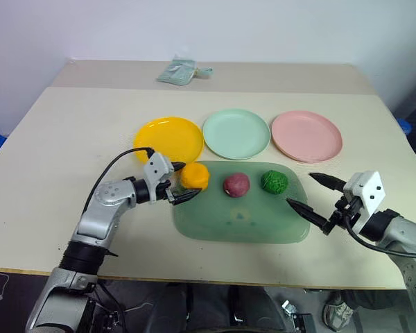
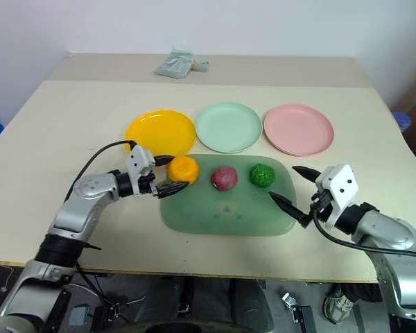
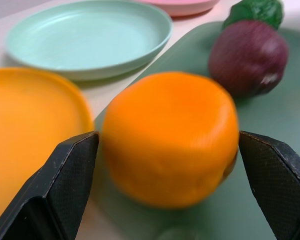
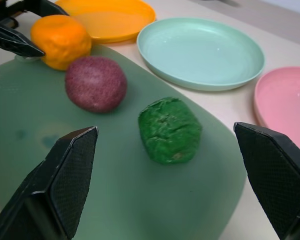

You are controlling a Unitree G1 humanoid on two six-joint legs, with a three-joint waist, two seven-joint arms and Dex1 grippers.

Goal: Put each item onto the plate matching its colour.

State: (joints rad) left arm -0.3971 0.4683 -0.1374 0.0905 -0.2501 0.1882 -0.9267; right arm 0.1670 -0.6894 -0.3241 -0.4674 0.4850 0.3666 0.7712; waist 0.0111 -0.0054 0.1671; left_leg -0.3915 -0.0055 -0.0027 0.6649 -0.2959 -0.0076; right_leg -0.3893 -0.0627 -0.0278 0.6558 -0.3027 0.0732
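- The left claw (image 1: 179, 183) is seen with its fingers apart, one on each side of the orange ball (image 1: 194, 176) — no firm grip can be made out.
- The right claw (image 1: 315, 197) is held wide apart near the bumpy green ball (image 1: 274, 182), gripping nothing.
- The orange ball, the maroon ball (image 1: 236, 184) and the green ball are lined up on the translucent green board (image 1: 240, 220).
- Behind the board on the bench (image 1: 69, 139), the yellow plate (image 1: 169, 139), the mint plate (image 1: 236, 133) and the pink plate (image 1: 306, 135) are set in a row — all bare.
- No writing can be read.
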